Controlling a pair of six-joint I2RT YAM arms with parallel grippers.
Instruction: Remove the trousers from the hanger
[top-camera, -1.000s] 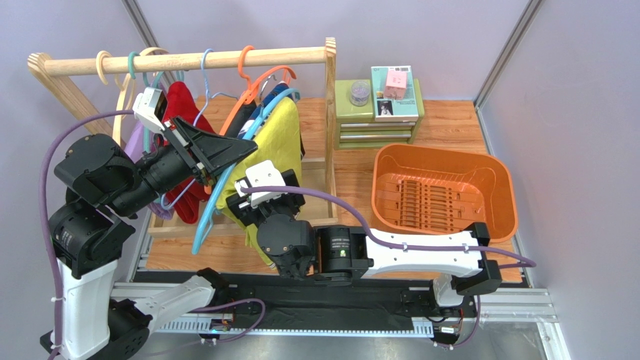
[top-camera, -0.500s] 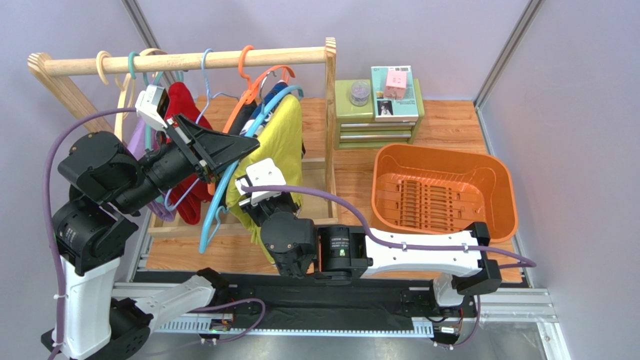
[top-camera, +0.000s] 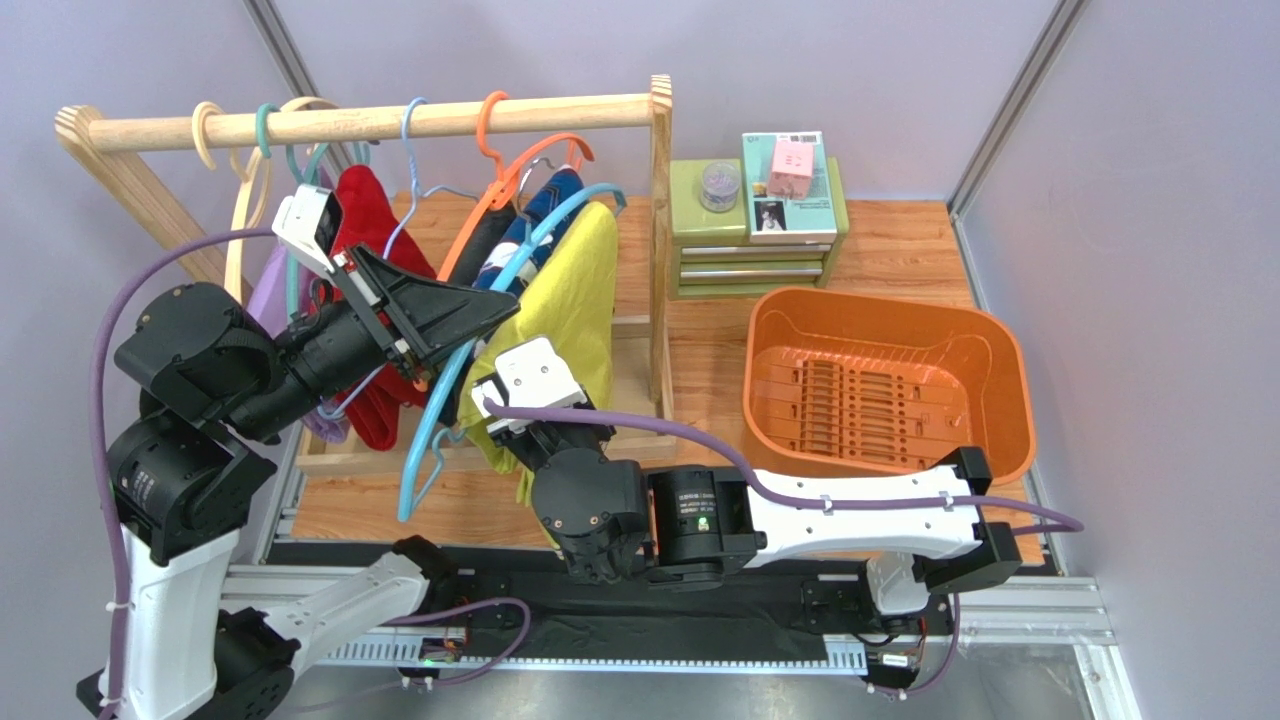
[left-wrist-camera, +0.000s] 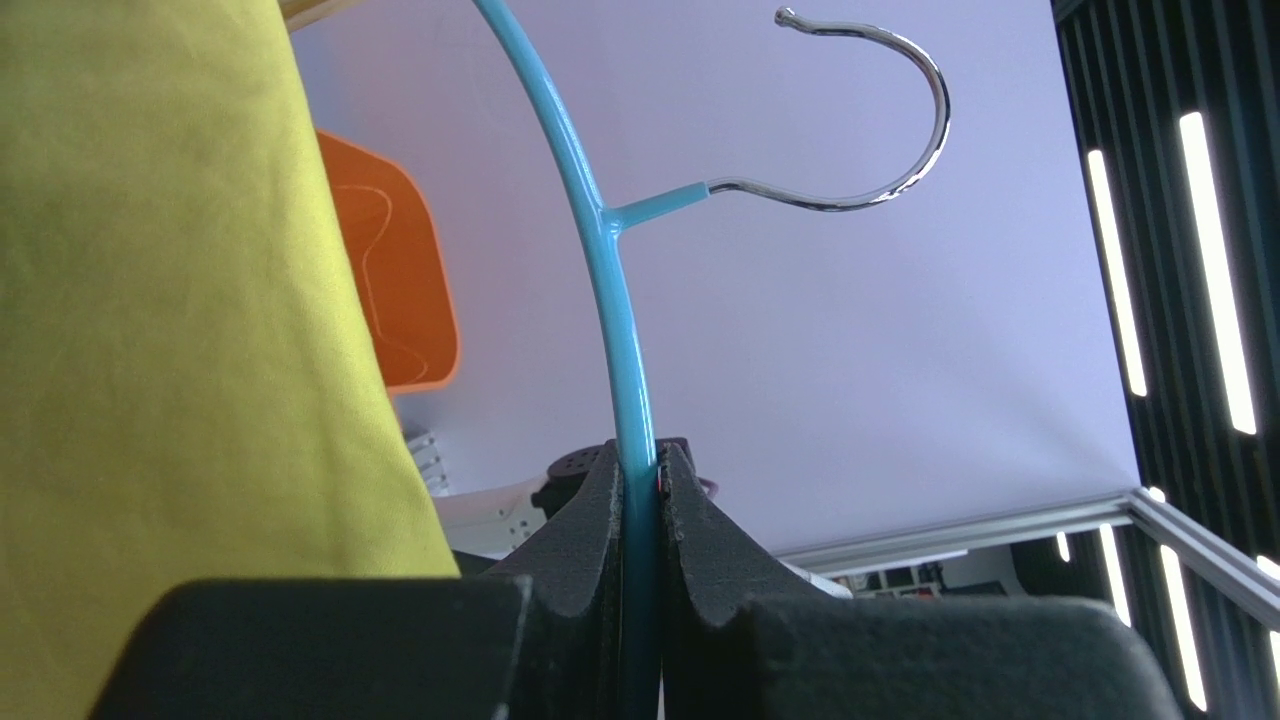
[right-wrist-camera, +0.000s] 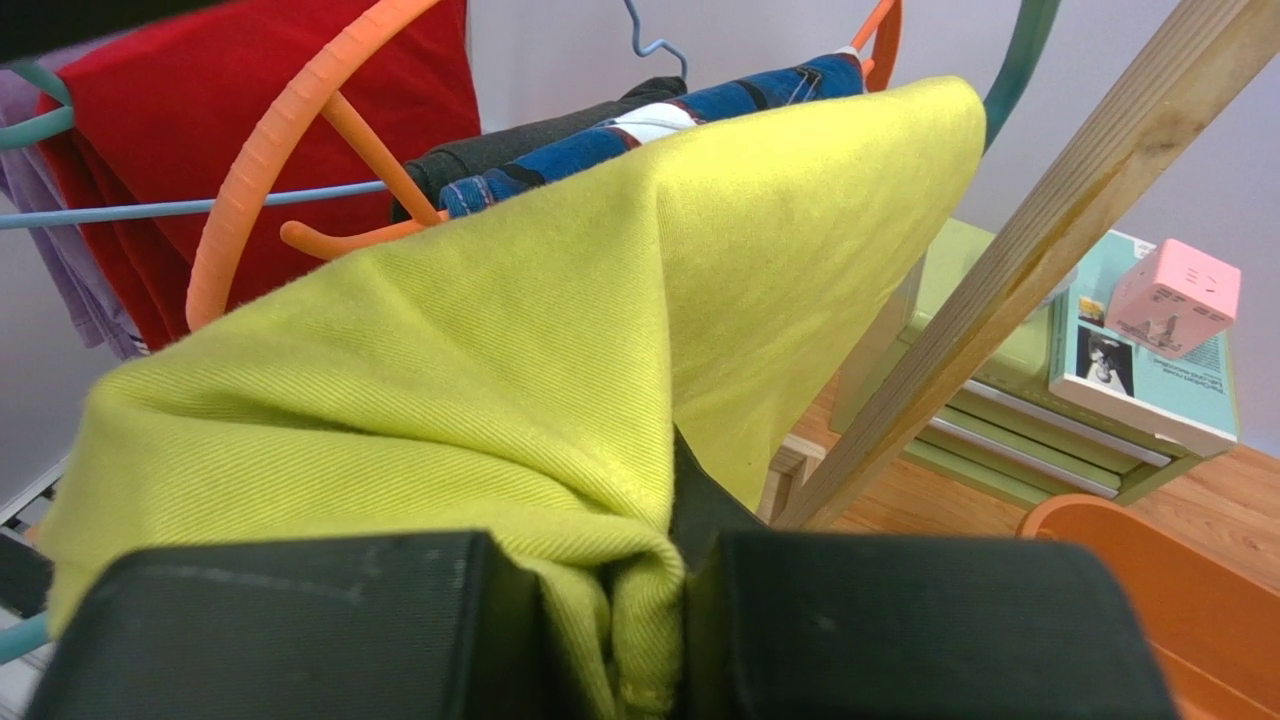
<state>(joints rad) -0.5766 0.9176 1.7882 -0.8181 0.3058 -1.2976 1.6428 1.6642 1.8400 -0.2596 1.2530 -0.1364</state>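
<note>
Centre-left, top view: my left gripper, pinching the blue hanger, is holding almost still, while my right gripper, clamped on the yellow-green trousers, is dragging them down-frame, so I am judging them partway off, still draped.

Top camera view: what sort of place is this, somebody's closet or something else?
Probably a robot test cell staged as a laundry corner, not a home: plain lilac partition walls, white-and-black robot arms on an aluminium rail, a small wooden clothes rack.
</note>
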